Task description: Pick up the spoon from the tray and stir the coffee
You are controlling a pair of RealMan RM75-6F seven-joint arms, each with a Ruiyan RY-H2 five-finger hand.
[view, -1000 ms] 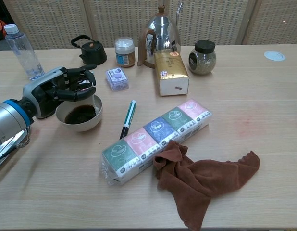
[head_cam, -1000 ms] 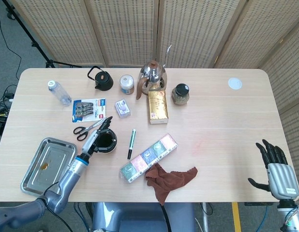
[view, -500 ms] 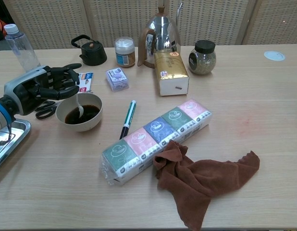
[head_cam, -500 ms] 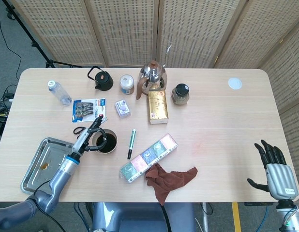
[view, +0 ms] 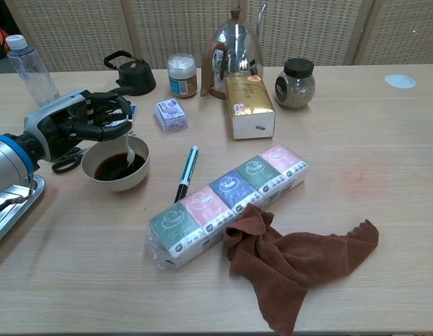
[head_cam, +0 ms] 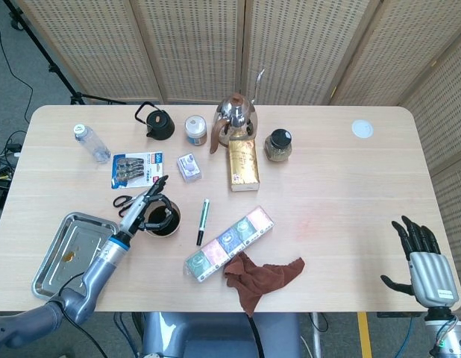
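Note:
A white bowl of dark coffee stands left of centre on the table. My left hand hovers over the bowl's far left rim and holds a white spoon whose lower end dips into the coffee. The metal tray lies at the table's front left corner with a brown smear on it. My right hand hovers over the table's front right corner, fingers spread, holding nothing.
Black scissors, a pen, a row of tissue packs and a brown cloth lie near the bowl. At the back stand a bottle, black teapot, jars, a steel kettle and a gold box.
My left hand drew back left from over the bowl, then moved right again above it. The spoon's end now sits further right in the coffee. The right hand stayed put.

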